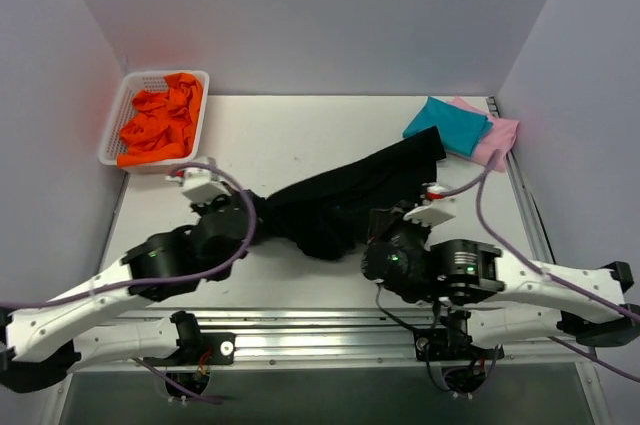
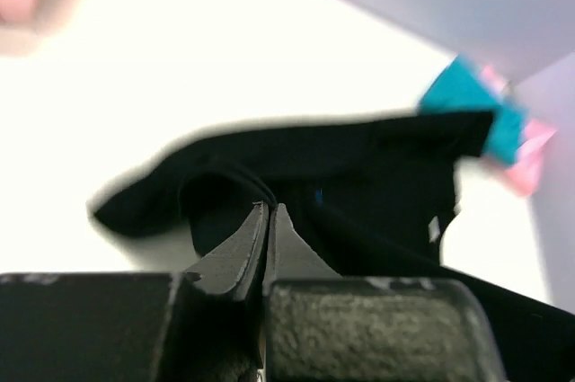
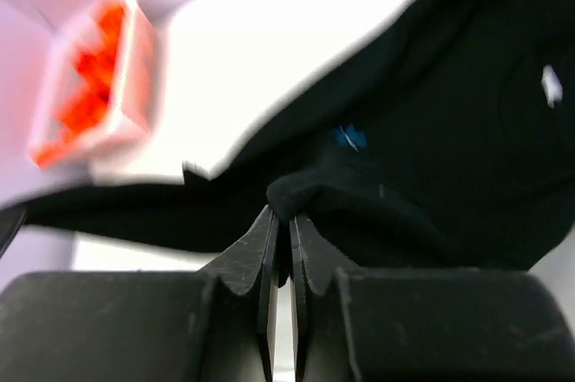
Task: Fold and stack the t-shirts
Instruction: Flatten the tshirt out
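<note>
The left claw [image 2: 270,220] and right claw [image 3: 281,225] each pinch a fold of the black t-shirt [image 1: 340,200], bunched diagonally across mid-table [image 1: 300,135], so they should draw apart evenly to spread it flat before folding.

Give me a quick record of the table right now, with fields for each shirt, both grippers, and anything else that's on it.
black t-shirt: unfolded, bunched in a diagonal band, held by both arms
left gripper: shut on a fold of the black t-shirt
right gripper: shut on a fold of the black t-shirt
teal t-shirt: folded, far right corner, top of the stack
pink t-shirt: beneath the teal one, edges showing
basket: white, far left, holding orange cloth
</note>
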Motion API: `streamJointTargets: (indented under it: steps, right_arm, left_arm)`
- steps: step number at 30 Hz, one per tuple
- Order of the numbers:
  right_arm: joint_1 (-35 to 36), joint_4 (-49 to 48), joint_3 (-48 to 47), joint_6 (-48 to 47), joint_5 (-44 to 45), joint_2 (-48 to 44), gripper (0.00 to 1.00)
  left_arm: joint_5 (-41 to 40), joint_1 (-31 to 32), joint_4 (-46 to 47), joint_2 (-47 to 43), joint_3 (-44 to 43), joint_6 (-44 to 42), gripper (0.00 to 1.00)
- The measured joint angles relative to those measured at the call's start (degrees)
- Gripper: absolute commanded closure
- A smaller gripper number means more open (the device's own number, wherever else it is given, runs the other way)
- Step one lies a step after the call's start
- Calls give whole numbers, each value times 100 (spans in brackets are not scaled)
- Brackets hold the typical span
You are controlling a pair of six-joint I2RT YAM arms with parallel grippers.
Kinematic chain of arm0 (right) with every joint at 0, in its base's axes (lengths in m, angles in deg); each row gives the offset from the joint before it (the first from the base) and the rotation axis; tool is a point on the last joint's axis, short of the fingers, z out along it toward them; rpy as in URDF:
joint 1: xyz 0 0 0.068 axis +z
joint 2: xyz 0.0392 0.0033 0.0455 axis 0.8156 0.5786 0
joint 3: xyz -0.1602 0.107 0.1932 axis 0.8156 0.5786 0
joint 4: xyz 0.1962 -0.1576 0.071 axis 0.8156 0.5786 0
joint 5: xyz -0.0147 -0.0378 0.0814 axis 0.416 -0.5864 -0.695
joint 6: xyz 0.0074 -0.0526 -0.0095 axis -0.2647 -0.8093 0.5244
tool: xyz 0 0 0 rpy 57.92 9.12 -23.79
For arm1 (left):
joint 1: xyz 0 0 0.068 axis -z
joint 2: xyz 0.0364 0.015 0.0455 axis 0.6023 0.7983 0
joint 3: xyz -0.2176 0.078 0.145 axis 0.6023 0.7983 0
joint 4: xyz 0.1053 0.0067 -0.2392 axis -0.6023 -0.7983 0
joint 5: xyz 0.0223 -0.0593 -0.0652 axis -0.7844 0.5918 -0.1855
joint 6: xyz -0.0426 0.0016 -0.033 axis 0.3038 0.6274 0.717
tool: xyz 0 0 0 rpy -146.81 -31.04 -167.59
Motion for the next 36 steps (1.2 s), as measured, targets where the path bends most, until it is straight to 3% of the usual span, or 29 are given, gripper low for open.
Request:
streamJointTargets:
  steps: [6,14,20,23,30,36]
  right_arm:
    - [2,1174,-1510,-511,975,-717,100]
    - [2,1049,-3027,-2210,1834,-1147,100]
    - [-9,-1545,-2485,-5246,1709,-2114,100]
    - [-9,-2787,-2509,-6583,1467,-2133,100]
    - [0,-5056,-3952,-9307,1126,-459,100]
    - [0,-6196,-4911,-11020,966,911,100]
  left_arm:
    - [-693,22,-229,-1200,-811,-964,98]
    - [-1139,22,378,-1467,-2048,-3082,98]
    - [-1088,22,1161,-1585,-2710,-4371,98]
    - [-997,22,1541,-1569,-3038,-4824,98]
    - [-839,22,2983,-970,-3724,-6360,98]
    - [-549,22,3886,-240,-3995,-7254,98]
